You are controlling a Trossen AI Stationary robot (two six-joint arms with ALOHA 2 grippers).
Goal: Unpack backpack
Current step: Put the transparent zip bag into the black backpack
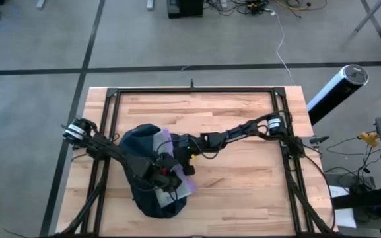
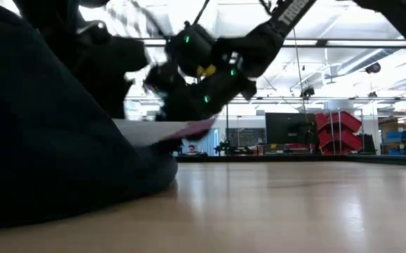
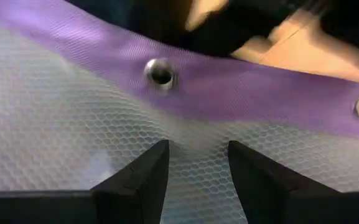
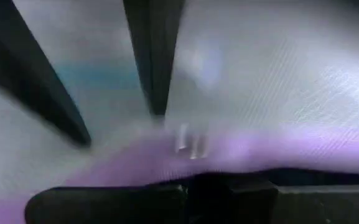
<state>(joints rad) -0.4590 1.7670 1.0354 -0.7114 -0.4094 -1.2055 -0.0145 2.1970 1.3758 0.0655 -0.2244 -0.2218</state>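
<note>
Backpack [image 1: 144, 178] half emptied; pouch [image 1: 177, 185] in front of part-open left gripper [image 3: 198, 180], right gripper [image 1: 177, 142] pressed shut on its purple edge. Could snag or tear if pulled apart.

You have a wooden desk [image 1: 236, 192] made of light planks, with a black frame running along its edges. One big thing lies right on the desk: the backpack [image 1: 142, 147], dark blue and soft. It sits near the left edge, closer to the front edge than the back. The wood around it on the right side is bare.
</note>
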